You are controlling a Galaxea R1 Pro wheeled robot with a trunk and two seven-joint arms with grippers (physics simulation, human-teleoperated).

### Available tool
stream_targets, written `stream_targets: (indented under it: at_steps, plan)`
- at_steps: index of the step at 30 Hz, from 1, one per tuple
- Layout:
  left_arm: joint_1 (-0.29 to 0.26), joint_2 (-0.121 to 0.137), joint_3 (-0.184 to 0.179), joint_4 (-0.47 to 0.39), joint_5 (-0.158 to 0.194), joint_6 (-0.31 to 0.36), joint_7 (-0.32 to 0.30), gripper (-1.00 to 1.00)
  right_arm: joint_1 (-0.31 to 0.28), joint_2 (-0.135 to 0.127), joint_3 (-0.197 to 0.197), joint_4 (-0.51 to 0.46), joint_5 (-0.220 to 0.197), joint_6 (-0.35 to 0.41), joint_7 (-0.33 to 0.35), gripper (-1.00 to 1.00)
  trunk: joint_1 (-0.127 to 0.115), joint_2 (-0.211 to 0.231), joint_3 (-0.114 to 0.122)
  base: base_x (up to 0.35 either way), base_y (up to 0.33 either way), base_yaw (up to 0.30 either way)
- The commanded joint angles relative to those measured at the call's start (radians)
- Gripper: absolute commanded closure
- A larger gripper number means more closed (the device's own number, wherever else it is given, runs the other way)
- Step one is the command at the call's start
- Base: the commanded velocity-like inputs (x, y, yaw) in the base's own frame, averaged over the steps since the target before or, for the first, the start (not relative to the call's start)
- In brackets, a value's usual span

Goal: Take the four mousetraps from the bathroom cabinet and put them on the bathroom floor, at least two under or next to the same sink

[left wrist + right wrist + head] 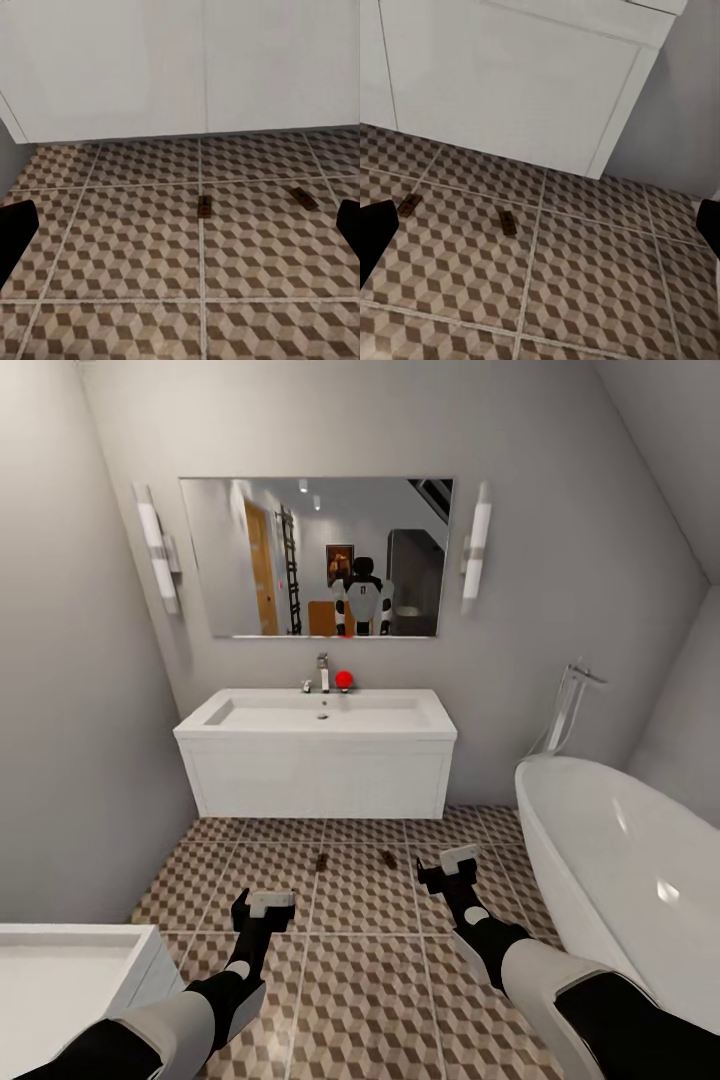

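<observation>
Tiled bathroom floor [360, 1000] fills the lower part of the head view; two mousetraps [322, 861] lie near the sink [318, 745]. The left end effector [268, 906] and the right end effector [452, 865] hover empty. The left wrist view shows wide-apart fingertips [15, 234] and both traps. The right wrist view shows the same. Two traps seem placed; the robot should next go to fetch the others.

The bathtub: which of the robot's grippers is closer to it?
The right. The right gripper hangs over the tiles just beside the white bathtub, while the left gripper is farther off, across the floor near the small white unit.
</observation>
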Motion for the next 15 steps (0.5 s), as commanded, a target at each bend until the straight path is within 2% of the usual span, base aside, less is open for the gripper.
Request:
stream_targets:
  at_steps: [1,15]
  plan:
    - [-0.001,0.0,-0.009,0.001,0.005,-0.002,0.005,-1.0,-0.001,0.0,0.008,0.001,-0.003,-0.002,-0.006,-1.0,-0.004,0.007,0.002,0.0,0.0,0.0]
    - [-0.001,0.0,-0.009,0.002,0.005,-0.002,0.005,-1.0,0.0,0.0,0.008,0.001,-0.003,-0.002,-0.006,-1.0,-0.058,0.105,0.046,0.0,0.0,0.0]
